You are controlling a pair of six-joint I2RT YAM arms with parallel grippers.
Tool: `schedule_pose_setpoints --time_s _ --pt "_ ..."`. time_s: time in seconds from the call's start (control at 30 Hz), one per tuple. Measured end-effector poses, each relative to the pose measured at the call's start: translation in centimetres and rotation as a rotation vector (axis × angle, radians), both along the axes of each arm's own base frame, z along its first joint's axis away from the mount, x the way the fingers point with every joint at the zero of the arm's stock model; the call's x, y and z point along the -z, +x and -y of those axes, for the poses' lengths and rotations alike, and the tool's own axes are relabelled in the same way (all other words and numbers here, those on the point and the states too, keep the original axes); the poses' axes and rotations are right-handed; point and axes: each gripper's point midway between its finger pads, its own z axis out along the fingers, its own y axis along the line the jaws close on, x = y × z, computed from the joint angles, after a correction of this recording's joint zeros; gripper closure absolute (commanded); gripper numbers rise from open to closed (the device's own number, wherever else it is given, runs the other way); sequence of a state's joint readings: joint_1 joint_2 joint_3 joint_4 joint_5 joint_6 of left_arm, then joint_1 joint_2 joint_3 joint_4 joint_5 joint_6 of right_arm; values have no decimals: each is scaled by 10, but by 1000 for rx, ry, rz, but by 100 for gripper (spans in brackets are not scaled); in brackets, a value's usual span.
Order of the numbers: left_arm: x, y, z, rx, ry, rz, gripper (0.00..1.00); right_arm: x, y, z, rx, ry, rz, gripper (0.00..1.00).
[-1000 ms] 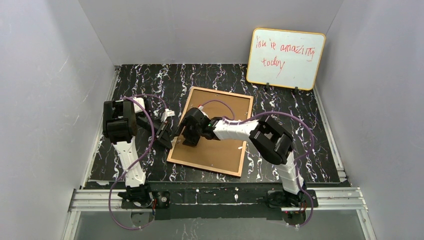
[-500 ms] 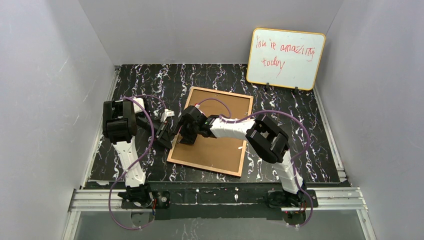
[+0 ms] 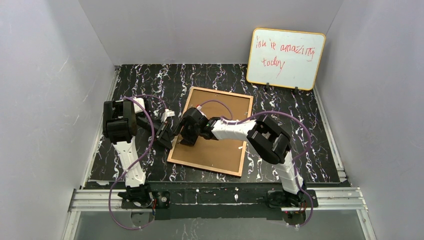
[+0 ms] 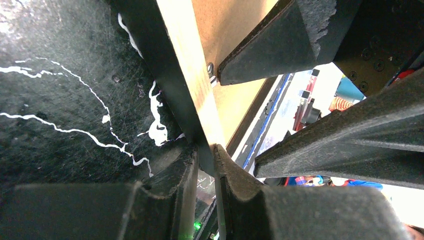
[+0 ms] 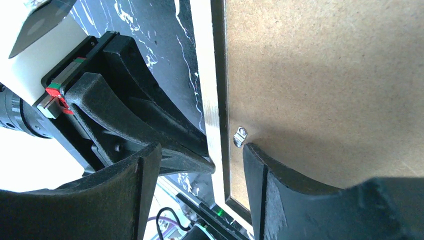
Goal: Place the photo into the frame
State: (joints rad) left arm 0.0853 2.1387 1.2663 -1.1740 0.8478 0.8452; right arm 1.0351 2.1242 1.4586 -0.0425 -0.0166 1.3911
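Note:
The frame (image 3: 205, 168) lies face down on the black marbled table, its tan wooden rail around a brown backing panel (image 3: 222, 147). The photo is hidden. My left gripper (image 3: 169, 136) is shut on the frame's left rail (image 4: 192, 85), one finger on each side of it (image 4: 206, 155). My right gripper (image 3: 185, 141) hovers open over that same edge. In the right wrist view its jaws (image 5: 200, 155) straddle the rail (image 5: 204, 75). One fingertip (image 5: 255, 160) sits just below a small metal clip (image 5: 240, 136) on the backing panel (image 5: 325, 75).
An orange-edged whiteboard (image 3: 285, 59) with red writing leans on the back wall at the right. Grey walls close in the table on three sides. The two grippers are close together at the frame's left edge, the left gripper's fingers (image 5: 130, 100) beside the right one's.
My right gripper has shifted slightly left and back, closer to the frame's left rail. The left arm has held still on the rail.

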Motion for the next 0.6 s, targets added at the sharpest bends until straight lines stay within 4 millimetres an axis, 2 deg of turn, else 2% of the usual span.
schedule_pose_setpoints --time_s 0.6 --pt "1 0 0 -12 0 -6 85 0 0 -4 -5 -12 -29 30"
